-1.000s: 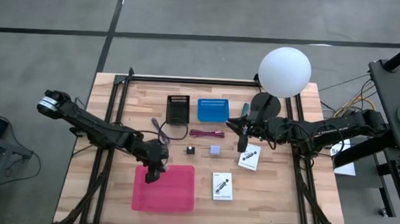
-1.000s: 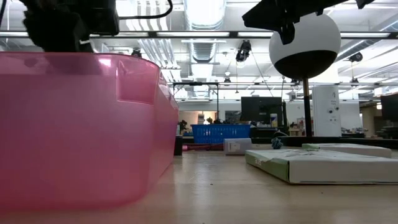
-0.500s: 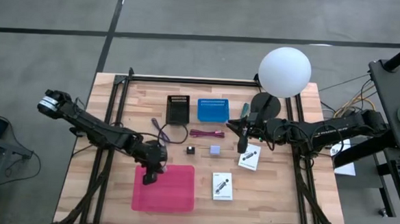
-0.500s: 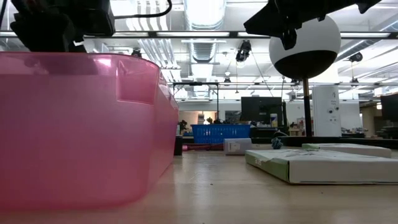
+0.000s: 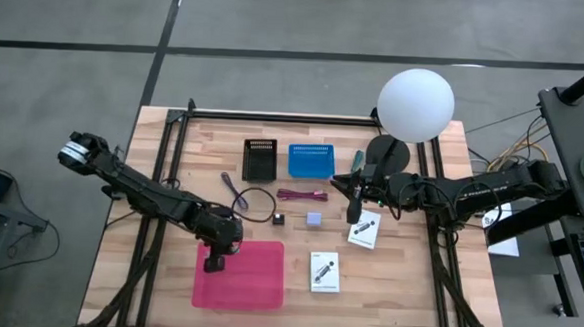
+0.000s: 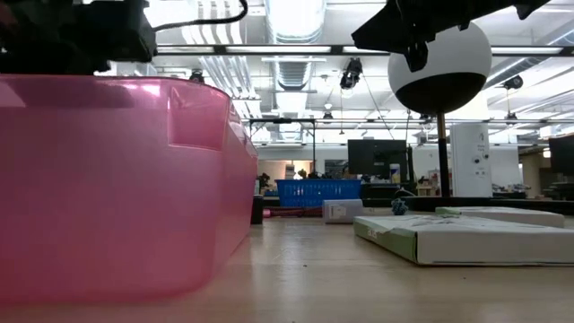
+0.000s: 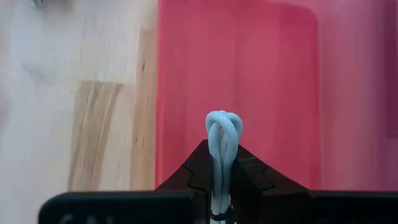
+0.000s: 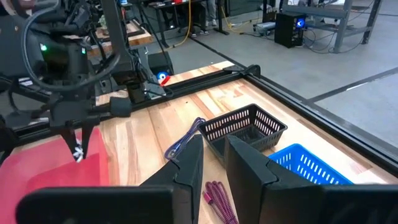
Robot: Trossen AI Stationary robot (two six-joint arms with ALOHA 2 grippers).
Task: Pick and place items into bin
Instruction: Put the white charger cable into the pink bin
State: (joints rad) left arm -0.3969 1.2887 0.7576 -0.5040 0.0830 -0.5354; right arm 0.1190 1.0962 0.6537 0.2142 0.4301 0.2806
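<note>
We see even, bright overhead light — ceiling tubes [image 6: 359,49] flare white in the low view, the pink bin [image 6: 126,188] beside that lens looms soft and blurred — while the table [image 5: 406,280] carries only faint shadows, without harsh glare.

Past the right gripper [image 8: 212,163], whose two dark fingers are parted by a narrow gap with nothing seen between them, a black wire basket [image 8: 244,130] and a blue basket [image 8: 306,166] are seen side by side on the wooden table [image 8: 163,119]. A purple strap [image 8: 184,140] is laid just beside the black basket, and a maroon cable [image 8: 218,199] near the fingers. Farther off, the left gripper [image 8: 78,142] is held above the pink bin [image 8: 53,165], a pale cord pinched in it.
</note>
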